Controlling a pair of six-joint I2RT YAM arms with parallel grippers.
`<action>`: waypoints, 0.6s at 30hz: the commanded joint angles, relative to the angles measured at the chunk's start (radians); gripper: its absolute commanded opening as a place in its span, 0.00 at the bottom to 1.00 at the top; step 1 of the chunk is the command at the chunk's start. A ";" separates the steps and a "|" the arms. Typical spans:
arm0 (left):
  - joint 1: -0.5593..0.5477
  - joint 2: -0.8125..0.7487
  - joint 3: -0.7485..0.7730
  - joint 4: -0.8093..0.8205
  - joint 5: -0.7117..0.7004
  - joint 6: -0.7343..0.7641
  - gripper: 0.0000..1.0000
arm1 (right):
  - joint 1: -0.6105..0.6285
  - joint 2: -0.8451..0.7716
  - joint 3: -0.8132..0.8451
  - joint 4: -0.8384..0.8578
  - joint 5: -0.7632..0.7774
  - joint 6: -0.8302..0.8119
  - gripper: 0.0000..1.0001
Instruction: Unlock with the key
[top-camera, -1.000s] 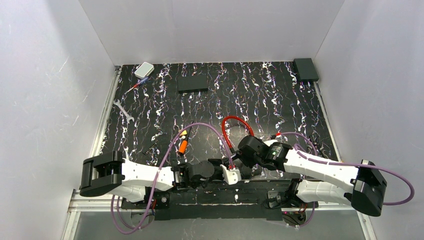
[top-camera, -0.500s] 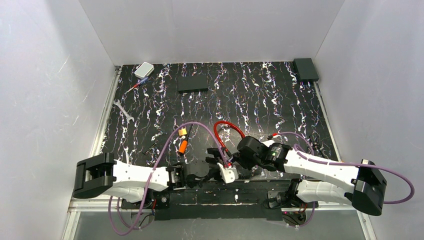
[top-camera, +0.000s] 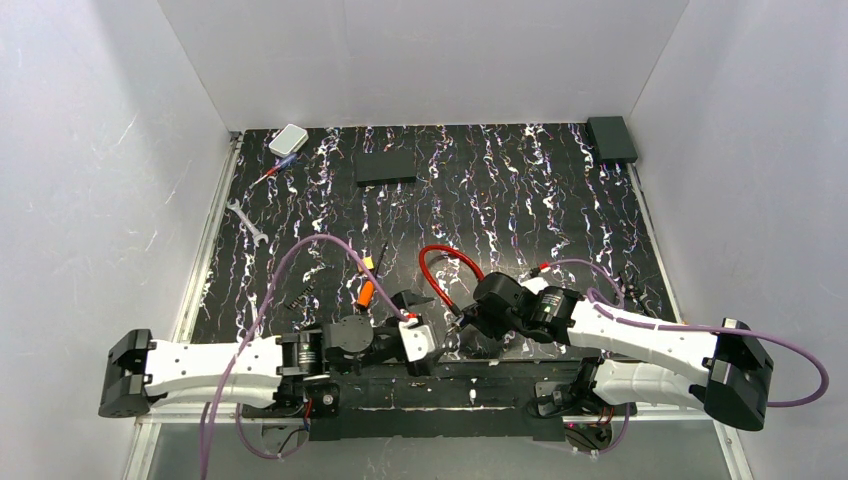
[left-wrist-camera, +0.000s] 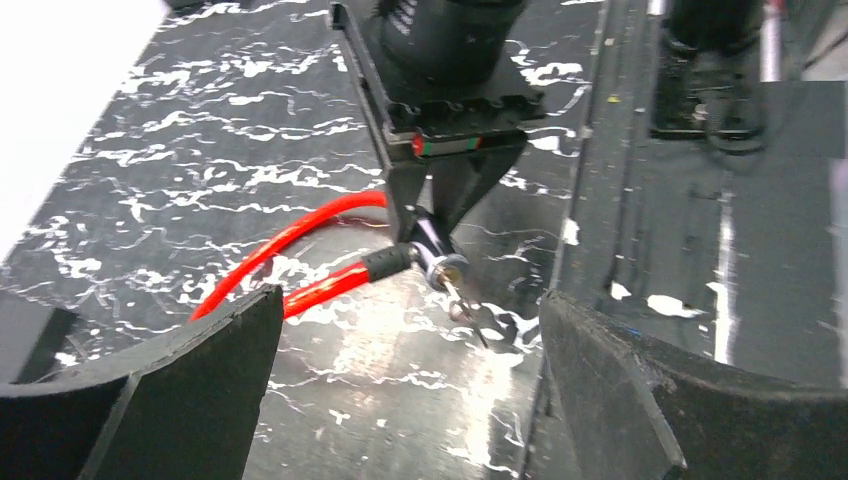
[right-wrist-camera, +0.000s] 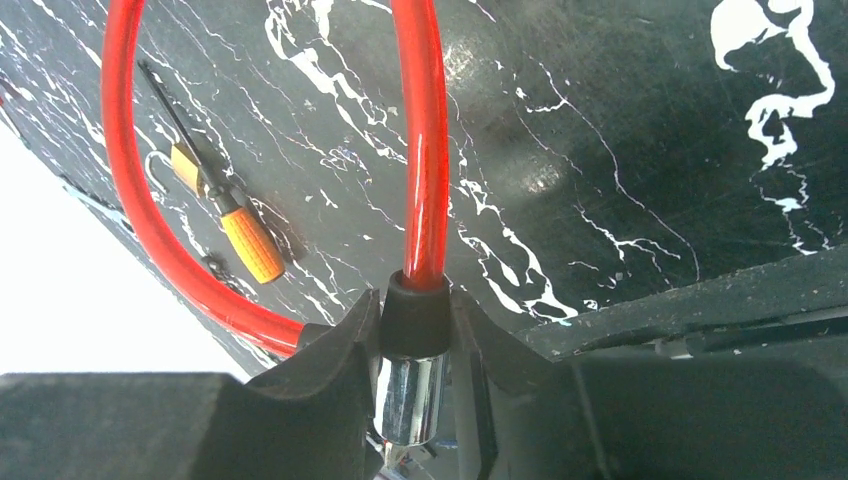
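Your right gripper is pinching the cable lock at its black collar, with the chrome cylinder poking out past the fingers and the red loop lying on the table. Your left gripper is standing spread wide, carrying nothing, and facing that cylinder from close by. A screwdriver is lying flat on the table, left of the red loop and just beyond the left gripper. Its orange body is nearest the arms and its black rod is pointing away, with a small yellow piece sitting close against the rod. The key is sticking out of the cylinder's end. Judgement: you are facing gripping and turning the key in the cylinder as the step in hand. To do it well, you should be bringing the left jaws to the key at the cylinder's end, closing on it and turning it, while the right gripper is holding the cylinder steady
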 joint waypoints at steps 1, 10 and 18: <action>0.000 -0.078 0.065 -0.265 0.104 -0.141 0.98 | 0.006 -0.014 0.016 0.048 0.062 -0.080 0.01; 0.000 -0.057 0.142 -0.381 -0.128 -0.552 0.90 | 0.006 -0.031 -0.029 0.059 0.115 -0.185 0.01; 0.000 0.074 0.190 -0.371 -0.364 -1.098 0.80 | 0.006 -0.062 -0.056 0.077 0.148 -0.250 0.01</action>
